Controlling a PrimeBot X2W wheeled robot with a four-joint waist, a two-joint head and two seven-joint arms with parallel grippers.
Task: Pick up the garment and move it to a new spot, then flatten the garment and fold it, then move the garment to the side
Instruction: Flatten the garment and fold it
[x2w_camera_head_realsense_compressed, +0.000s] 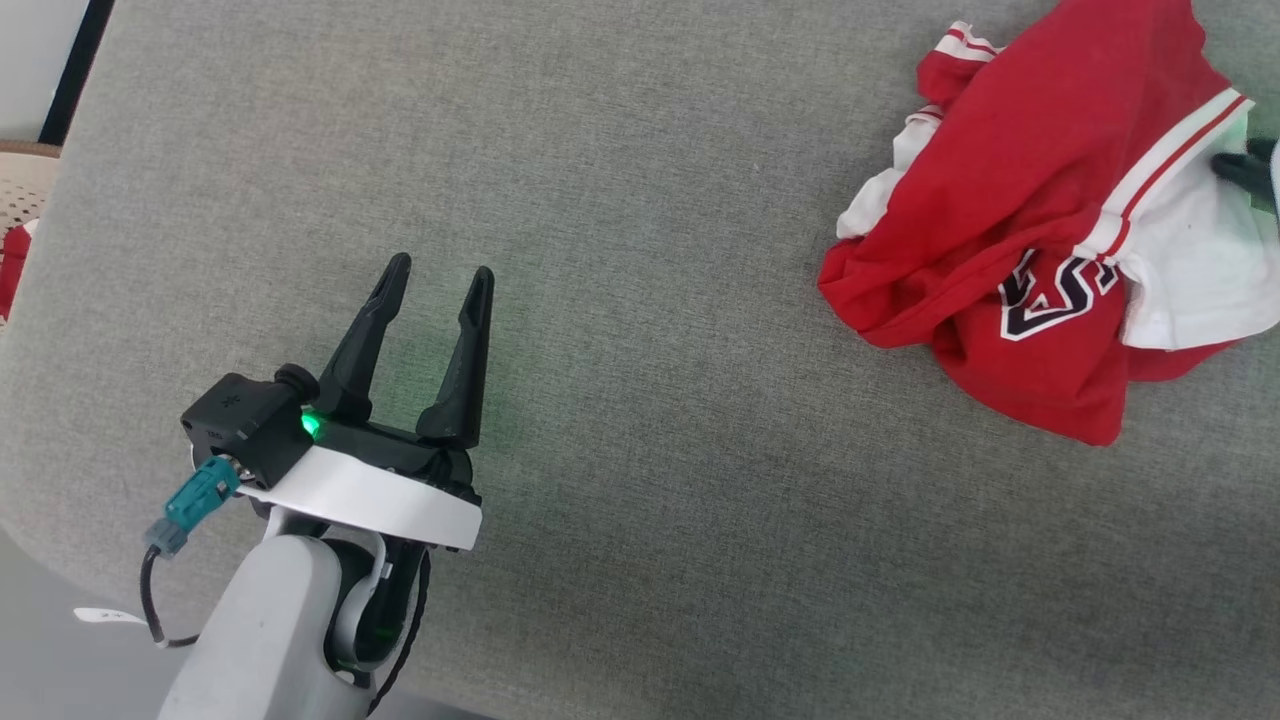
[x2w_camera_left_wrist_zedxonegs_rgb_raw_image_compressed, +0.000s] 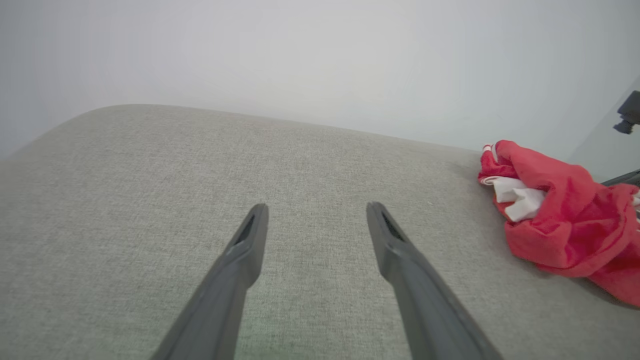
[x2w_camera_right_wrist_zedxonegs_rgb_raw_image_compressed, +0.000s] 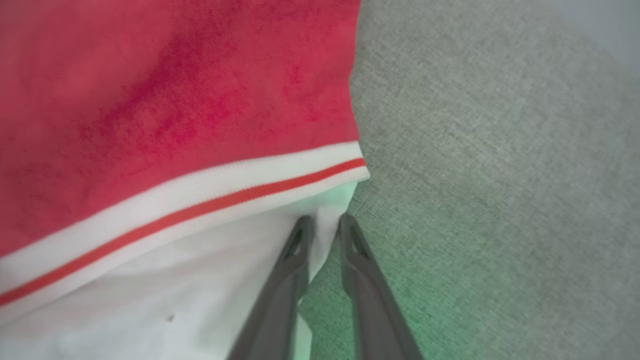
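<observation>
Right gripper (x2w_camera_right_wrist_zedxonegs_rgb_raw_image_compressed: 325, 220): nearly closed, pinching a white sleeve edge of the garment (x2w_camera_right_wrist_zedxonegs_rgb_raw_image_compressed: 175, 100) between the fingertips, just below the red-and-white striped trim. Rest of the crumpled red heap bunched ahead of the fingers and to their left, lying on the grey fabric surface (x2w_camera_right_wrist_zedxonegs_rgb_raw_image_compressed: 500, 175). Left gripper (x2w_camera_head_realsense_compressed: 441, 270): spread wide, grasping nothing, over bare grey surface, well apart from the garment lying off to its right.

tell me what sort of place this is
Likely an indoor laundry-folding test setup: a wide grey fabric-covered surface, a plain pale wall behind it, and one crumpled red and white T-shirt lying on it.
</observation>
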